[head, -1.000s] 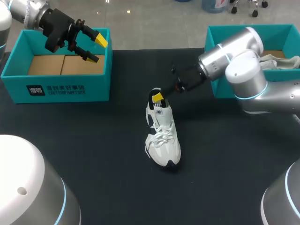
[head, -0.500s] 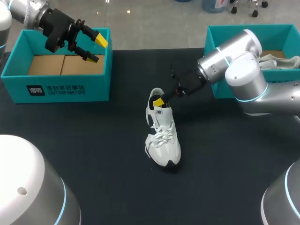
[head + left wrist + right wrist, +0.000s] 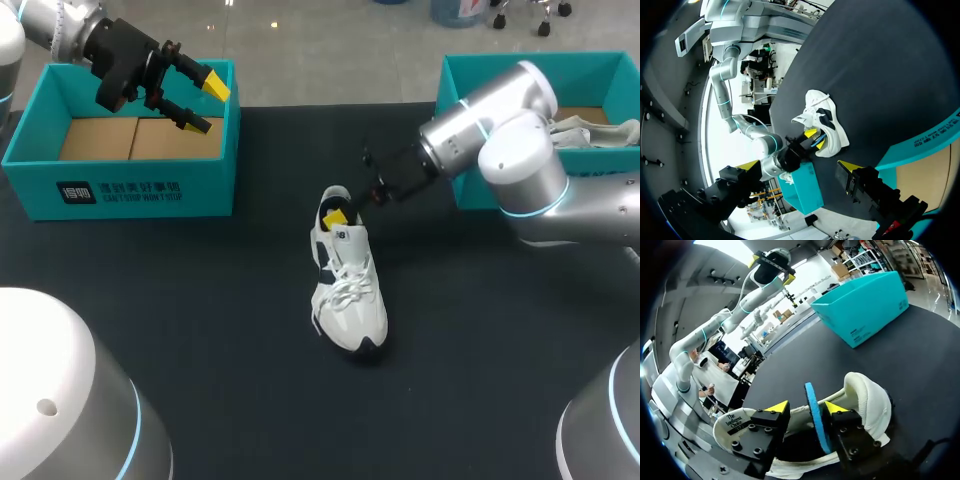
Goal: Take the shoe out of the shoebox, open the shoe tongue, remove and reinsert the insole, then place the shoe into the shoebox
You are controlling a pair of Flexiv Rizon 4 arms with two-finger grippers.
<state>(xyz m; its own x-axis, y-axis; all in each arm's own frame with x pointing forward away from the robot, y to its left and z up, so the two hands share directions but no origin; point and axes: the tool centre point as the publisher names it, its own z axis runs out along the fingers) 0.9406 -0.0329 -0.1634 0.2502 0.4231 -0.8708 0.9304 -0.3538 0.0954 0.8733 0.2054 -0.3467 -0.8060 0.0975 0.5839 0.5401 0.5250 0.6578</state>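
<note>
— Logging the shoe (image 3: 347,290) first: where do we have it?
— On its sole on the table (image 3: 200,330), with the heel collar around the fingertips of our right gripper (image 3: 806,407). The blue insole (image 3: 819,432) stands on edge between those fingers. It rests against one and a gap shows at the other, so we note them parted, not pinching.
— Handling?
— We judge the insole to be light, floppy foam. Take it at the heel end, close to the fingertips, or it folds. The shoe is light too and may lift with it.
— Left gripper (image 3: 207,104)?
— Spread wide, nothing between its fingers, teal shoebox (image 3: 130,190) beneath them.
— Unseen?
— The insole's forward length under the tongue, and whether it is free at the toe.
</note>
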